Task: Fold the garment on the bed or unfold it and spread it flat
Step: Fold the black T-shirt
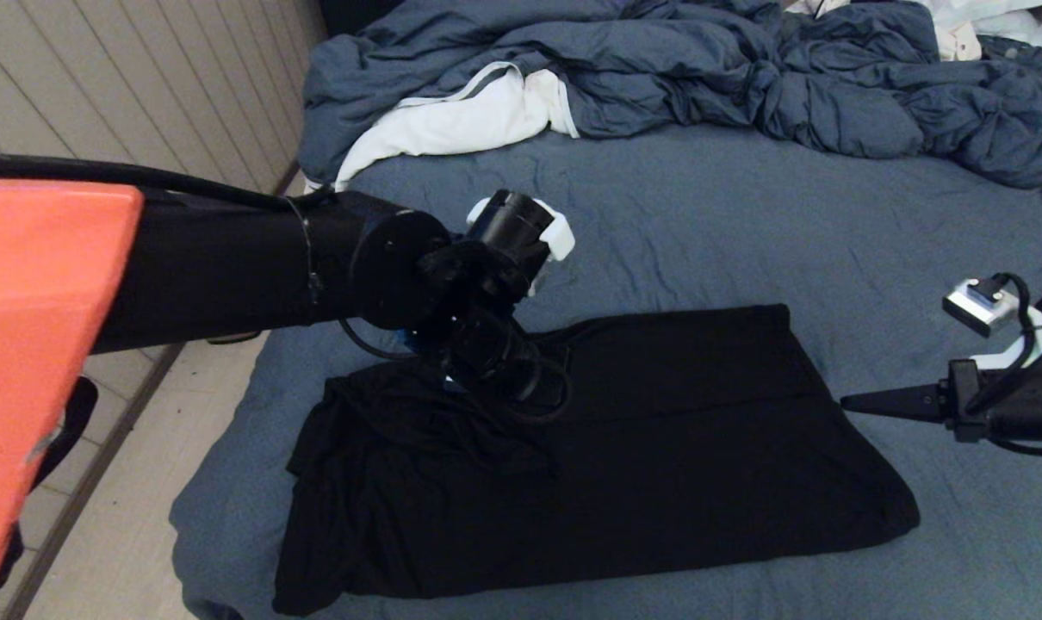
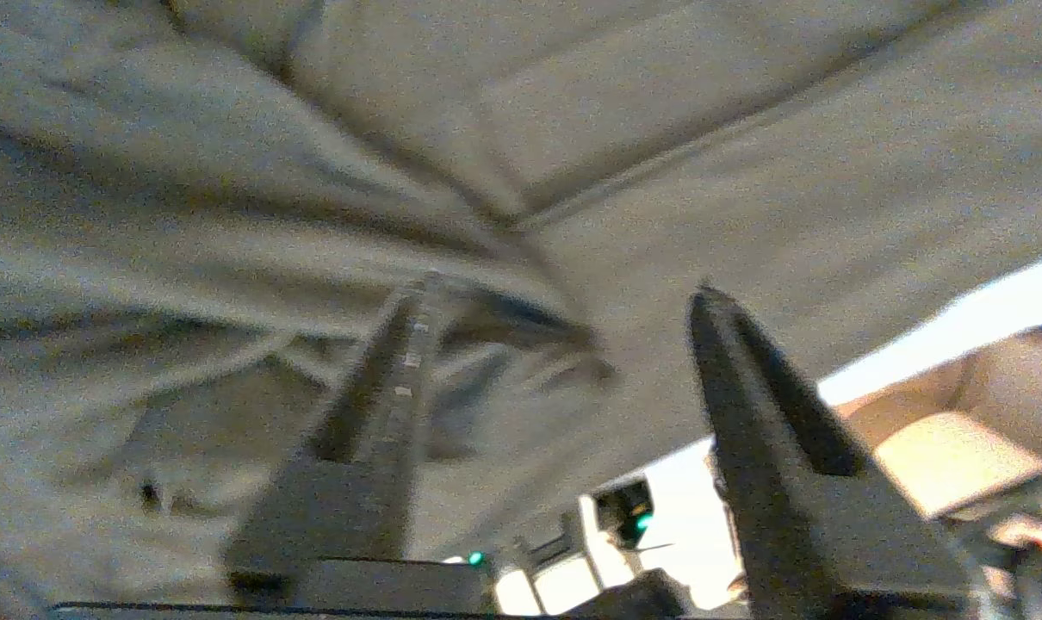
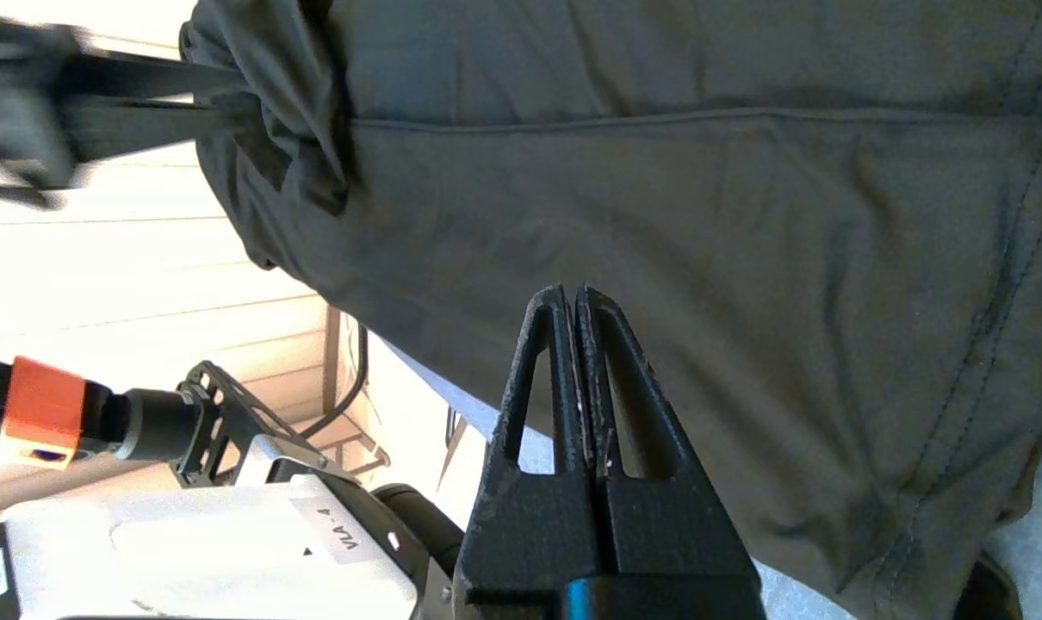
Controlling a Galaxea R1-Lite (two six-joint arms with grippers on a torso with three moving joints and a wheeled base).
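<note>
The garment [image 1: 676, 430], a black T-shirt with its plain side up, lies across the bed [image 1: 745, 224]; its right part is flat and its left part is bunched and wrinkled. My left gripper [image 2: 566, 288] is down on the wrinkled folds near the garment's upper left. Its fingers [image 2: 745, 387] stand apart and nothing is pinched between them. In the head view the left wrist [image 1: 486, 344] hides those fingers. My right gripper [image 1: 844, 402] hovers just off the garment's right edge. It is shut and empty, and it points at the cloth [image 3: 659, 215].
A crumpled blue-grey duvet [image 1: 702, 69] and a white cloth [image 1: 469, 116] lie at the far side of the bed. The bed's left edge [image 1: 228, 448] drops to a tiled floor [image 1: 125, 534] beside a panelled wall. Bare sheet shows right of the garment.
</note>
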